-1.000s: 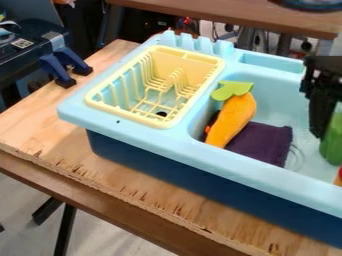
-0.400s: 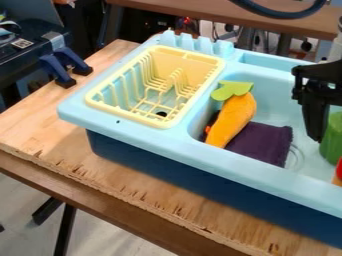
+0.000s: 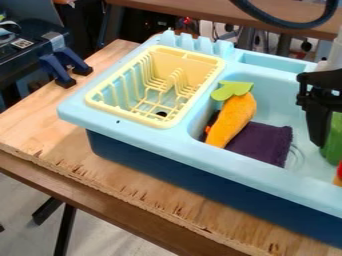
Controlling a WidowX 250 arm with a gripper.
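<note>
The black gripper [image 3: 320, 102] hangs over the right part of the light-blue sink [image 3: 277, 102], cut by the view's right edge. Right beside its lower part is a green object [image 3: 332, 145], partly hidden; whether they touch I cannot tell. Just below that, a red and orange object [image 3: 339, 172] is cut by the same edge. To the gripper's left, an orange plush carrot-like toy [image 3: 234, 117] with a green leafy top leans against the basin's left wall. Its lower end is by a dark purple cloth [image 3: 264, 142] on the basin floor.
A yellow dish rack [image 3: 100, 106] sits in the sink unit's left side. The unit rests on a wooden table [image 3: 50, 135] with blue clamps [image 3: 63, 67] at its back left. A dark cable [image 3: 287, 22] loops above the back rim.
Compared with a second ago, the gripper sits slightly lower; it went left, then a little back to the right. The cable loop has come down at the top right.
</note>
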